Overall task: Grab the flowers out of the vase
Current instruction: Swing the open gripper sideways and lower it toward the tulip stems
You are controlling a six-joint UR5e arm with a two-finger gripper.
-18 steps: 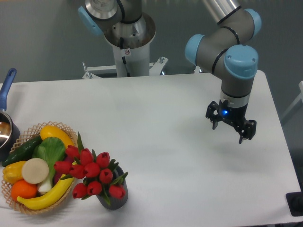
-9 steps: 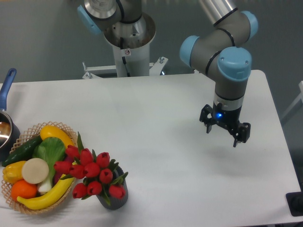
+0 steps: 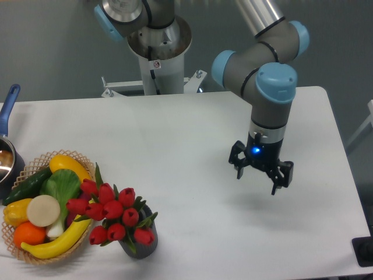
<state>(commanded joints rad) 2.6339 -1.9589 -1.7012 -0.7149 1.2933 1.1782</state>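
The gripper (image 3: 260, 177) hangs right of the frame's centre, above the white table (image 3: 192, 140), its two fingers spread apart and holding nothing, a small blue light showing on its wrist. The flowers (image 3: 112, 214), a bunch of red tulip buds with green leaves, stand in the vase (image 3: 140, 245) near the lower left of the frame, well apart from the gripper; the vase is a short dark cylinder mostly hidden under the blooms, just beside the wicker basket (image 3: 23, 256) of fruit and vegetables. The step in hand looks like the approach across the table toward the bunch. To do it well, the arm should probably arrive over the vase with its fingers wide, then come down to take the stems or the gathered lower part of the bunch rather than crushing single buds, and keep clear of the basket on the left side. A straight upward lift would likely free the stems without tipping the vase. At the left edge a blue-handled pot (image 3: 7, 146) is partly visible. No brand, label or readable writing can be made out anywhere.
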